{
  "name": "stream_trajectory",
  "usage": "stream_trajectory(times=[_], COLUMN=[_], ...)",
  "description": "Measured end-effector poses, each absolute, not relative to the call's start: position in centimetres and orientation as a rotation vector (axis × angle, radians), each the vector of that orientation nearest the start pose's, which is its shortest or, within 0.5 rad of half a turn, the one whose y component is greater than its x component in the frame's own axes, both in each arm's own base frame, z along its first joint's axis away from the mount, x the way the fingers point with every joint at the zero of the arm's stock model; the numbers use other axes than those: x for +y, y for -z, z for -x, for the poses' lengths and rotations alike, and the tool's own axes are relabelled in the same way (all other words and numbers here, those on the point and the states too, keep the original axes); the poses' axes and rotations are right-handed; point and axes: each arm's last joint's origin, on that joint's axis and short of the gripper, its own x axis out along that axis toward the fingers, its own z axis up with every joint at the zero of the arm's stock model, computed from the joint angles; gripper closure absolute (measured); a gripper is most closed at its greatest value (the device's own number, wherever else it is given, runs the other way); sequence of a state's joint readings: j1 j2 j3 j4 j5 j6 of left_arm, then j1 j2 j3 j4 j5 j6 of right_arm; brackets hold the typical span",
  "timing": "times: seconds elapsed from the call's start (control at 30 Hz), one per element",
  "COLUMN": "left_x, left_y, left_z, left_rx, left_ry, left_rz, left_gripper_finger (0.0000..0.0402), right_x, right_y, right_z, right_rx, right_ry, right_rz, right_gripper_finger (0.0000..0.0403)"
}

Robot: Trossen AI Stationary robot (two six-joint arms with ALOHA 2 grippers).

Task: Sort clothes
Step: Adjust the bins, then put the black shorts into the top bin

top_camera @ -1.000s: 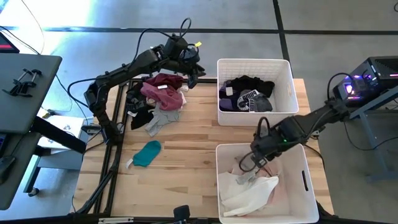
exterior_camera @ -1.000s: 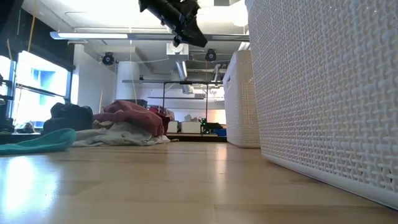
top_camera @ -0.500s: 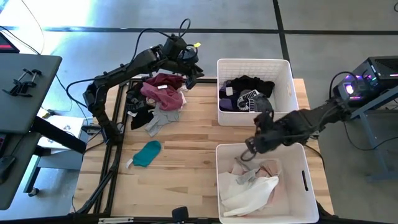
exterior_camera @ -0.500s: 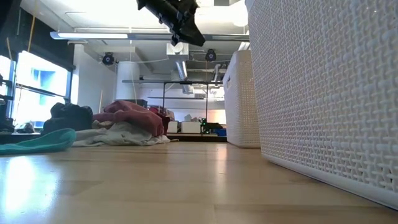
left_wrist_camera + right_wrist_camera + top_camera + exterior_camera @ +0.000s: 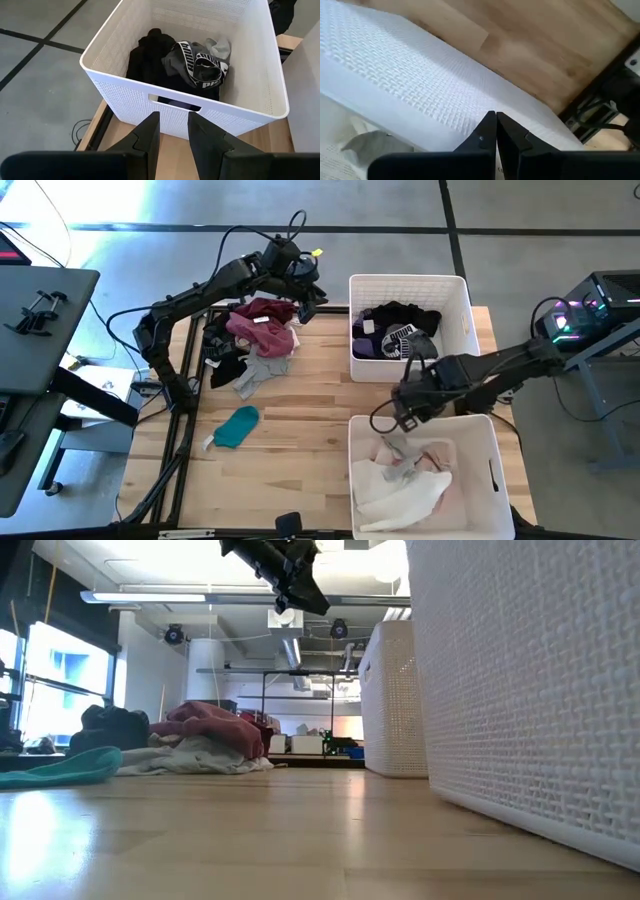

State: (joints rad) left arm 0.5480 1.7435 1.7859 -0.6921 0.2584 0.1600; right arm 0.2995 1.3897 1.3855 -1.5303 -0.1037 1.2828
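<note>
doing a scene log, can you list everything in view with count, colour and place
table: one, light wood, under everything
pile: one heap, maroon, black, grey, pink clothes, table's far left
teal garment: one, alone on the table, nearer than the pile
far bin: one, white, holds black and purple clothes
near bin: one, white, holds white and pink clothes
left gripper: one, dark, fingers slightly apart, raised between pile and far bin
right gripper: one, dark, fingers shut, at the near bin's far rim

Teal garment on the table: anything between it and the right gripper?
The near bin's far left corner. The teal garment lies alone on bare wood. The right gripper hangs at the near bin's rim, with the bin's corner and open table between them.
</note>
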Motion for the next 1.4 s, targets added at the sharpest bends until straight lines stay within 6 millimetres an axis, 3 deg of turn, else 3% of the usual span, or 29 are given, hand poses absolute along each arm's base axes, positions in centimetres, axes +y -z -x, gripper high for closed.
stream_trajectory(times=[0.2, 0.4, 0.63, 0.7, 0.93, 1.13, 1.4], left_x=[19.4, 19.4, 19.3, 19.1, 16.8, 14.1, 9.4], left_y=[-37.6, -37.6, -37.7, -38.2, -42.3, -46.1, -49.8], left_z=[-33.1, -33.1, -33.1, -32.9, -30.9, -28.7, -24.8], left_rx=[0.622, 0.622, 0.615, 0.600, 0.447, 0.294, 0.175], left_ry=[-0.229, -0.229, -0.230, -0.228, -0.209, -0.171, -0.115], left_rz=[0.103, 0.103, 0.101, 0.094, 0.023, -0.082, -0.097], left_gripper_finger=[0.0312, 0.0312, 0.0312, 0.0312, 0.0312, 0.0312, 0.0312], right_x=[6.9, 6.4, 5.4, 5.2, 4.4, 3.4, 4.2], right_y=[-34.2, -37.1, -39.9, -40.2, -40.2, -40.8, -39.8], right_z=[-20.4, -20.2, -22.0, -22.9, -24.8, -26.0, -28.9], right_rx=[1.324, 1.054, 0.303, 0.165, 0.329, 0.347, 0.452], right_ry=[0.766, 0.836, 1.017, 1.038, 0.883, 0.767, 0.549], right_rz=[-0.830, -0.782, -0.645, -0.586, -0.530, -0.549, -0.502], right_gripper_finger=[0.0403, 0.0403, 0.0403, 0.0403, 0.0402, 0.0402, 0.0402])
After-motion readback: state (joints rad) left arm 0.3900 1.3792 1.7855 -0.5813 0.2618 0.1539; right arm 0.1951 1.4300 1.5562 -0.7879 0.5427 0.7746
